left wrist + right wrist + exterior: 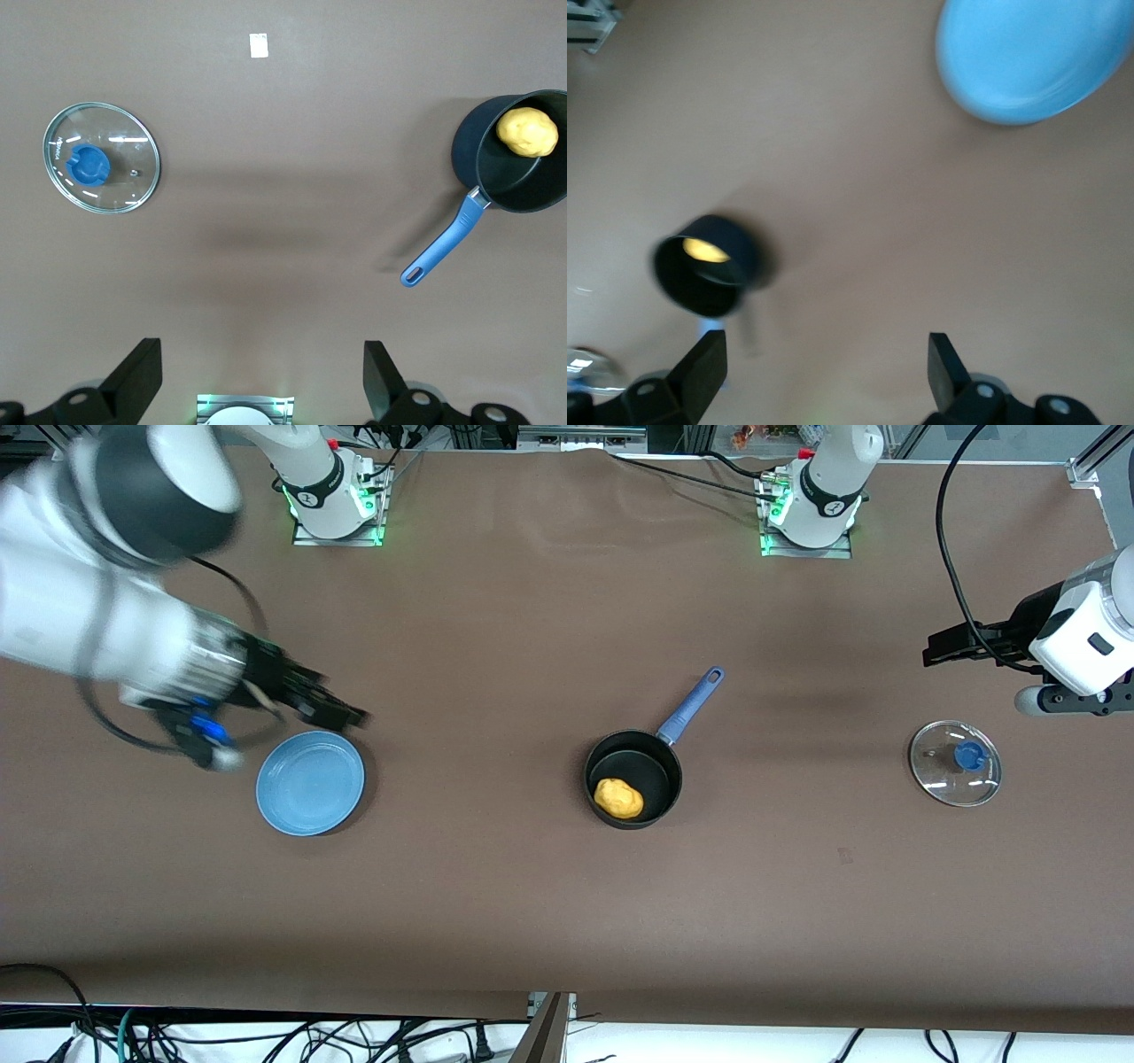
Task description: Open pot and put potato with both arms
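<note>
The plate lies under the spread, empty right gripper; potato in pot; lid off beneath the spread left gripper.

A robotics lab: two arm bases bolted to a brown-covered counter, aluminium framing and loose cables around it.

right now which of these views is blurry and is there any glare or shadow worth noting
Right wrist view: smeared, the pot and blue plate soft-edged. Left wrist view: sharp, bright glints on the glass lid, a faint shadow on the brown table. Front view: table sharp, the right gripper and its arm blurred, green light at both arm bases.
</note>
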`<state>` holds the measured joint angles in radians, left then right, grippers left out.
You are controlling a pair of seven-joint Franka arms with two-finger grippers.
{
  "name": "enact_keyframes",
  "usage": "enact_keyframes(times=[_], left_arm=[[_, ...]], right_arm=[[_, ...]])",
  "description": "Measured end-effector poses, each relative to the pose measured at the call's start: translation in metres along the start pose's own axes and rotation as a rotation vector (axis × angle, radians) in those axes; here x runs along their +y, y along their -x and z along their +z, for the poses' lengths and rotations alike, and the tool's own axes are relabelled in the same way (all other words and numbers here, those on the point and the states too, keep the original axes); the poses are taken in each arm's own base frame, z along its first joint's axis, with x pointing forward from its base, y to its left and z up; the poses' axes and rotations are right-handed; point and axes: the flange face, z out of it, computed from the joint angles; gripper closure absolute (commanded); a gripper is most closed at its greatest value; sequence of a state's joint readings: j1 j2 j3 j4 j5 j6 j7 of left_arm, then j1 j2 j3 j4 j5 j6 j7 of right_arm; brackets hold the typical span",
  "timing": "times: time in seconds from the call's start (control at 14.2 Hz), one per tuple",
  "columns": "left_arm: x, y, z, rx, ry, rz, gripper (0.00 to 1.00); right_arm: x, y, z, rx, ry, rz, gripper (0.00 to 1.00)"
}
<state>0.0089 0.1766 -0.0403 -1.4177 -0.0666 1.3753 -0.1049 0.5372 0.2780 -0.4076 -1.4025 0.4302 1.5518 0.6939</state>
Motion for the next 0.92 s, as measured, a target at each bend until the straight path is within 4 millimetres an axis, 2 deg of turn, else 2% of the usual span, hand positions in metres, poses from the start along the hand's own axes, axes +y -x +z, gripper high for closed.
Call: enact_keyframes(times=[0.14, 0.28, 0.42, 0.56, 0.71, 0.92], left_arm=[[0.0, 0.0, 0.0, 0.0, 0.0, 0.0, 0.0], [0.0, 0.0, 0.0, 0.001, 0.0, 0.0, 0.0], [0.0, 0.0, -0.001, 0.001, 0.0, 0.0, 0.0], [0.0, 0.0, -0.001, 0.002, 0.0, 0.0, 0.0], [0.0, 0.0, -0.001, 0.002, 0.0, 0.0, 0.0], [0.0, 0.0, -0.001, 0.002, 0.0, 0.0, 0.0]], right_arm=[[0.053, 0.002, -0.024, 0.043, 0.076, -0.126, 0.0], [0.101, 0.01, -0.039, 0.08, 0.158, -0.248, 0.0], [0.133, 0.019, -0.055, 0.107, 0.21, -0.392, 0.0], [0.146, 0.024, -0.067, 0.136, 0.257, -0.496, 0.0], [0.147, 0.023, -0.071, 0.157, 0.313, -0.59, 0.0], [0.144, 0.02, -0.076, 0.177, 0.332, -0.637, 0.0]])
